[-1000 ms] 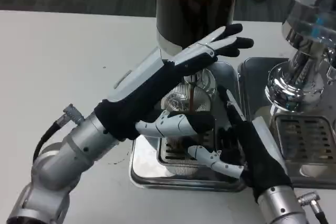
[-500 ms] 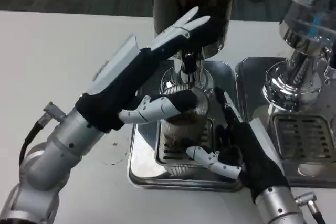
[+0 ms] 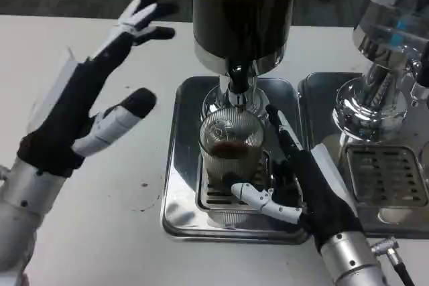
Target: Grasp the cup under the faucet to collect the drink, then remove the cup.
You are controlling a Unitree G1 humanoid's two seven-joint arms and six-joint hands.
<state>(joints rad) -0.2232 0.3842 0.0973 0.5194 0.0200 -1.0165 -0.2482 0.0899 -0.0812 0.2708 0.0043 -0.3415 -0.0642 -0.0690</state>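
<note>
Left hand (image 3: 87, 92): one second ago laid over the faucet (image 3: 236, 85) and cup (image 3: 229, 149), fingers reaching past the dispenser (image 3: 242, 11); half a second ago lifted, fingers against the dispenser body; now drawn well away to the left, above the bare table (image 3: 100, 219), fingers spread, holding nothing.

Cup: formerly hidden in large part by the left hand; now in plain sight under the faucet.

Drink (image 3: 229, 147): a second ago a thin dark stream ran from the faucet; now no stream, dark liquid in the cup.
</note>
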